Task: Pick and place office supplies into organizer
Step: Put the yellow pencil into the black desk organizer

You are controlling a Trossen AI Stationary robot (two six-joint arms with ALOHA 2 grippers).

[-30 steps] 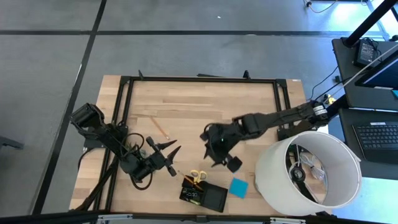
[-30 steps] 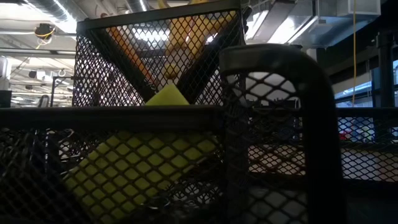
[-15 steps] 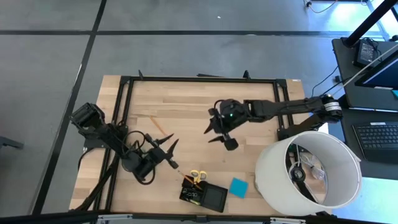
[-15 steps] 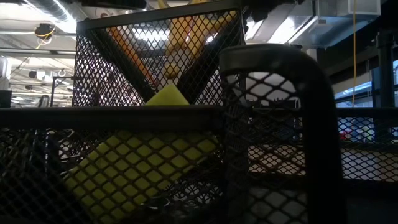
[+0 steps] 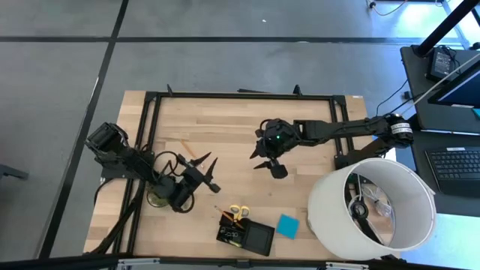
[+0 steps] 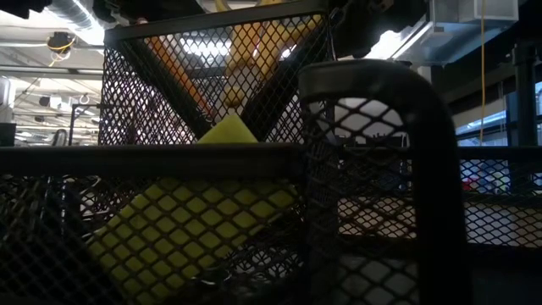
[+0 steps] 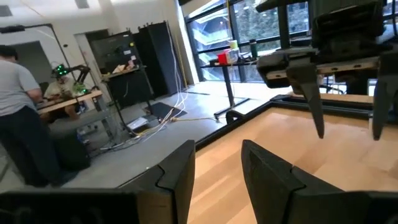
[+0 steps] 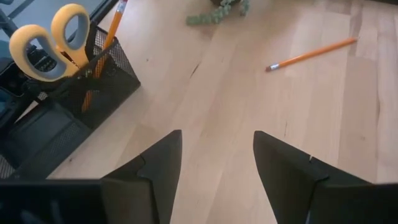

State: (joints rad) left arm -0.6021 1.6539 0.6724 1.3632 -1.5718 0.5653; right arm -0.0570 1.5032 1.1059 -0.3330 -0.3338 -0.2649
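1. The right gripper hangs over the middle of the table. Its two fingers are spread apart and hold nothing.
2. The left gripper is at the left side of the table, pointing toward the middle. Its fingers are a little apart and hold nothing.
3. An orange pencil lies flat on the bare wood, a bit farther back than the left gripper's fingers. Nothing touches it.
4. The pencil looks light, thin and stiff. I think it could roll or slip away, so a good place to pinch it is the middle, across its thin side.
5. The black tray sits at the near edge of the table. Yellow scissors and another pencil stand up in its mesh cup.
6. In the low view, a yellow block rests inside the mesh.
7. A blue note pad lies flat just to the right of the tray. It is thin and flat, so it may be hard to lift by an edge.
8. The table is smooth, pale wood with a black frame.
9. A big white lampshade stands at the near right corner. A small green plant lies near the left arm.
10. The room has a gray floor, desks and a person standing far off.
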